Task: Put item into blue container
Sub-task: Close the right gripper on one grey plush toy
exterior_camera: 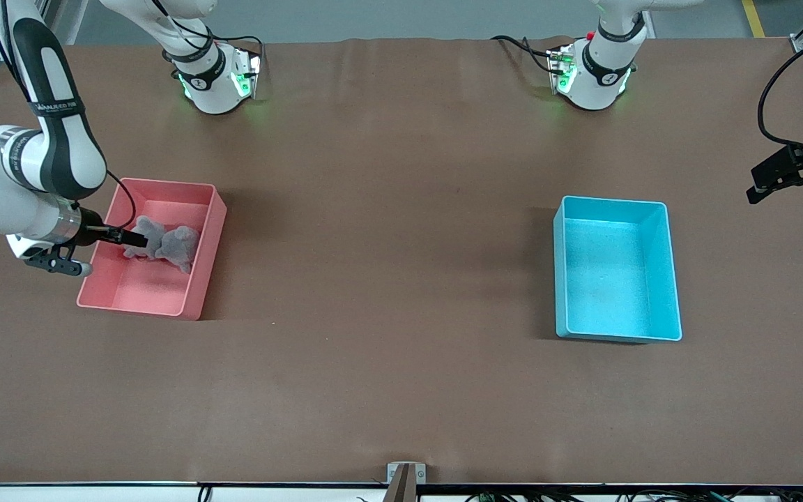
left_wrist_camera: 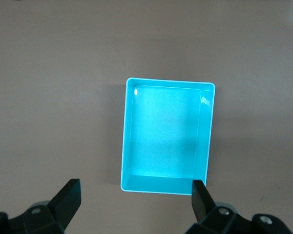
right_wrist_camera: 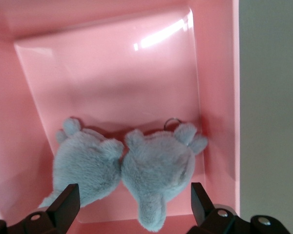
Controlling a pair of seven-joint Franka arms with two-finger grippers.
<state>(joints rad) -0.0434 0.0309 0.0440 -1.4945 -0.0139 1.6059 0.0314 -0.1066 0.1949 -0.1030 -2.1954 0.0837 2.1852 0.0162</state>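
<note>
Over the pink bin (exterior_camera: 201,279) at the right arm's end, right gripper (right_wrist_camera: 134,204) open above a grey plush (exterior_camera: 164,242), left gripper (left_wrist_camera: 136,200) open, waiting beside the empty blue container (exterior_camera: 661,279).

The blue container (exterior_camera: 656,279), right of centre in the front view, looks like smooth plastic with a soft sheen inside. At the left, the pink bin (exterior_camera: 208,258) is glossy plastic that catches bright glare. The grey plush toy (right_wrist_camera: 127,170) in it is fuzzy cloth with a small metal ring (right_wrist_camera: 172,121). The brown table cover (exterior_camera: 387,209) is matt.
</note>
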